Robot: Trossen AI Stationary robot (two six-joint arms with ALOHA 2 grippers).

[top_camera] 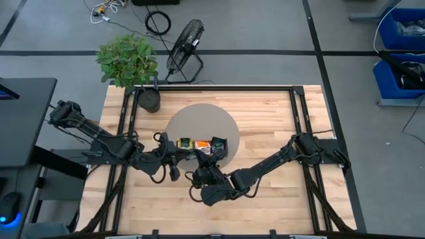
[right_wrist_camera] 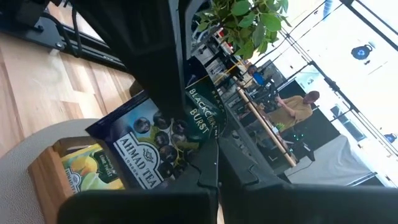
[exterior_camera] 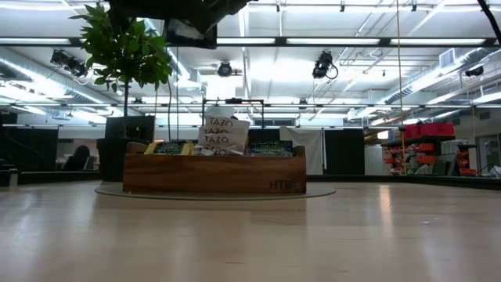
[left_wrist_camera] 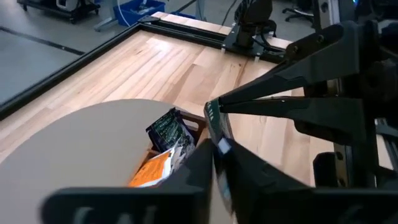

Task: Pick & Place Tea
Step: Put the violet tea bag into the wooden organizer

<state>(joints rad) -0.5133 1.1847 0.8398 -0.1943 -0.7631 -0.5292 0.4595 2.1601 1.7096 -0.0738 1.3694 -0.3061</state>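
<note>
Left end effector: closing on a dark sachet lifted above the tray. Right end effector: pinching a navy sachet. Risk: thin paper slipping, arms colliding overhead.

We count two arms, two grippers: left gripper, right gripper. One wooden tray on one round mat. One potted plant, one floor fan, two blue bins beside table. Tea sachets in tray overlap; we make out at least four, full count we cannot tell. One person in room behind.
</note>
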